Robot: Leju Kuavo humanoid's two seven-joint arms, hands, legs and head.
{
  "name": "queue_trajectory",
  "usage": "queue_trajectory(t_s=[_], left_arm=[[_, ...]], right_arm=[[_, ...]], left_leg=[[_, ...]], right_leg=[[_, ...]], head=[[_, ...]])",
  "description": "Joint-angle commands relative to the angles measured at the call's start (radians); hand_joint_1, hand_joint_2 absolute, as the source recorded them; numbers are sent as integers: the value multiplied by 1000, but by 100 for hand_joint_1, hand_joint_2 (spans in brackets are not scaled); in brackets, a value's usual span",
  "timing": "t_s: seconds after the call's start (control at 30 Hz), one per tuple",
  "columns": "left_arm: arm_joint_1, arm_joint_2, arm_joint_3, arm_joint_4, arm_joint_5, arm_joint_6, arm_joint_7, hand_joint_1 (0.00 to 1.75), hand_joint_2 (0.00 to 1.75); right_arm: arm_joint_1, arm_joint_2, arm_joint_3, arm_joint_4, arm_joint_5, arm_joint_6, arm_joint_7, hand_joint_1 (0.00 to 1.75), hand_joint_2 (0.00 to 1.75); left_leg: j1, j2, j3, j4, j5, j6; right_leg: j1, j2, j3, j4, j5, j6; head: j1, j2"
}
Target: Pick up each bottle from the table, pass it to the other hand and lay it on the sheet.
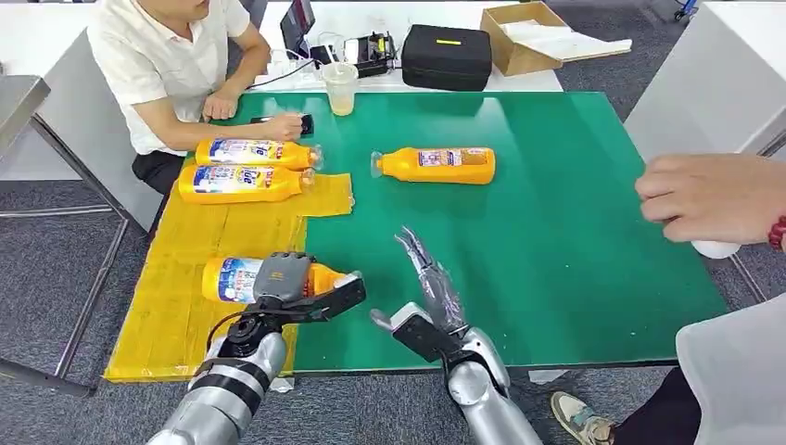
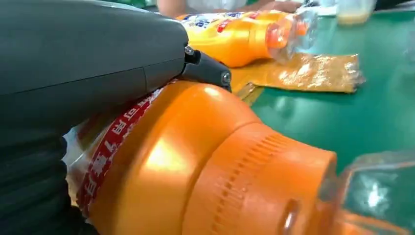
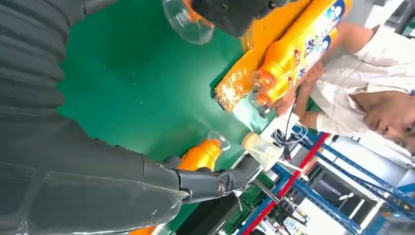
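Orange bottle [image 1: 239, 279] is gripped by the left hand [image 1: 295, 289] over the yellow sheet [image 1: 176, 311] at the bench's near left corner. Right hand [image 1: 431, 295] is held open, empty, above the green bench [image 1: 556, 232] near its front edge.

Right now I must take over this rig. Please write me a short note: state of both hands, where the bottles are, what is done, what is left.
Left hand holds a bottle above the yellow sheet, not yet released.
Right hand is open, over the green table.
Done: two bottles lie on the sheet's far end.
Left: lay down the held bottle, then transfer the last bottle, which lies on the green table.
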Motion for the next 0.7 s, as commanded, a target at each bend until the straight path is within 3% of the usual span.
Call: queue_trajectory(t_s=[0.03, 0.07, 0.2, 0.37, 0.7], left_arm=[[-59, 16, 74, 155, -41, 9, 26, 45, 175], [-59, 14, 79, 155, -38, 10, 27, 0, 175], [-63, 10, 88, 161, -34, -4, 19, 0, 175], [-95, -13, 171, 234, 69, -133, -107, 0, 175], [-83, -20, 120, 210, 199, -200, -328, 0, 175]], right_arm=[[-46, 3, -40, 100, -5, 12, -10, 0, 175], [-46, 3, -40, 100, -5, 11, -10, 0, 175], [-46, 3, -41, 100, -6, 11, -12, 0, 175], [-81, 0, -55, 157, -15, 8, -35, 0, 175], [-103, -11, -44, 202, -26, -4, -65, 0, 175]], left_leg=[[0, 1, 3, -1, -1, 0], [1, 2, 4, -1, -1, 0], [0, 1, 3, -1, -1, 0], [0, -1, 4, -1, 1, 1], [0, -6, 7, -1, 2, 0]], right_leg=[[1, 0, 4, -1, -1, -3], [2, 0, 5, -1, -1, -4], [1, 0, 3, -1, 0, -3], [1, -1, 4, -1, 1, -2], [0, -6, 10, -1, 1, -3]], head=[[0, 0], [0, 0], [0, 0], [0, 0], [0, 0]])
